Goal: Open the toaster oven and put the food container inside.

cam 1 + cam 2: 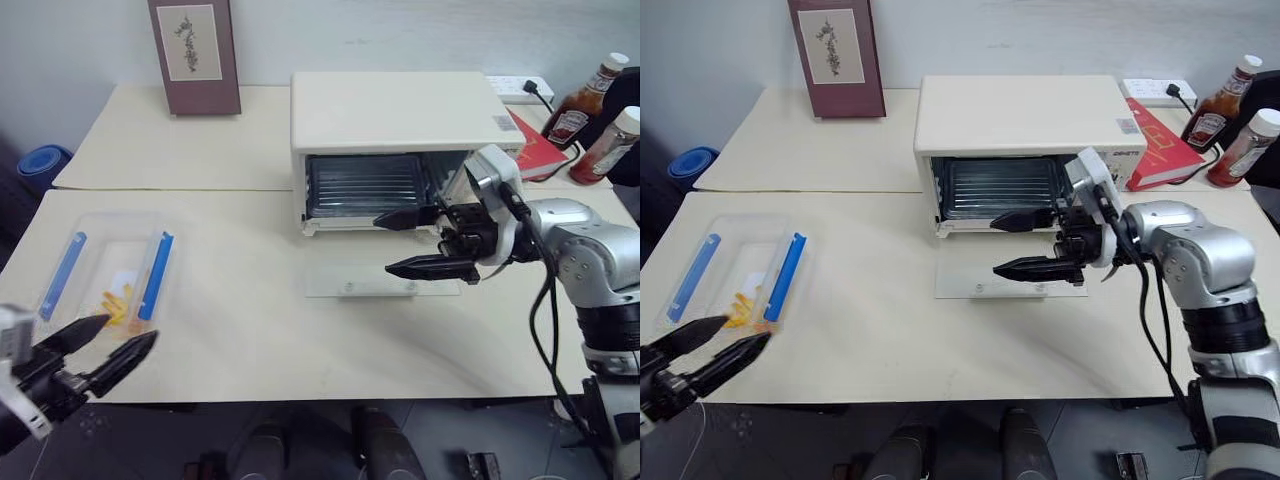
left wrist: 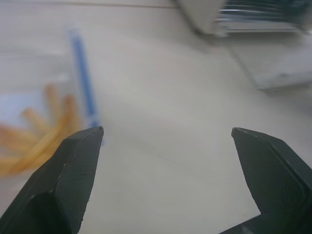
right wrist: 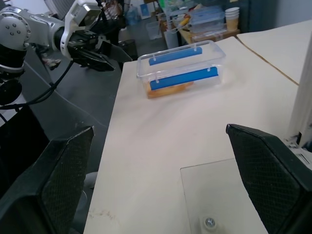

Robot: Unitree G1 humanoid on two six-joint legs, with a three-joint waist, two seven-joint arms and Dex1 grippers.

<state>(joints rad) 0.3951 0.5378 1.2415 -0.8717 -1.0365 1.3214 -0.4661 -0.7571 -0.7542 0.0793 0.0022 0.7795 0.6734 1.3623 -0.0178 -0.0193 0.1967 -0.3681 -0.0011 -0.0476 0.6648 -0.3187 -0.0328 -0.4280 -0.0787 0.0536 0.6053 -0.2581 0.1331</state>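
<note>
Cream oven (image 1: 395, 110) is standing open while both grippers, left (image 1: 108, 352) and right (image 1: 408, 243), are gaping empty, container (image 1: 108, 268) lying apart.

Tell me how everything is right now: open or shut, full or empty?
Oven: door down flat on the table, rack bare.
Container: lid on, fries inside, sitting on the table.
Left gripper: jaws open, holding nothing.
Right gripper: jaws open, holding nothing.
Ketchup bottle: upright, cap on.
Book: closed, lying flat.

Cream table (image 1: 250, 330) carries toaster oven (image 1: 395, 115), food container (image 1: 110, 268), framed picture (image 1: 194, 55), sauce bottles (image 1: 590, 105).
</note>
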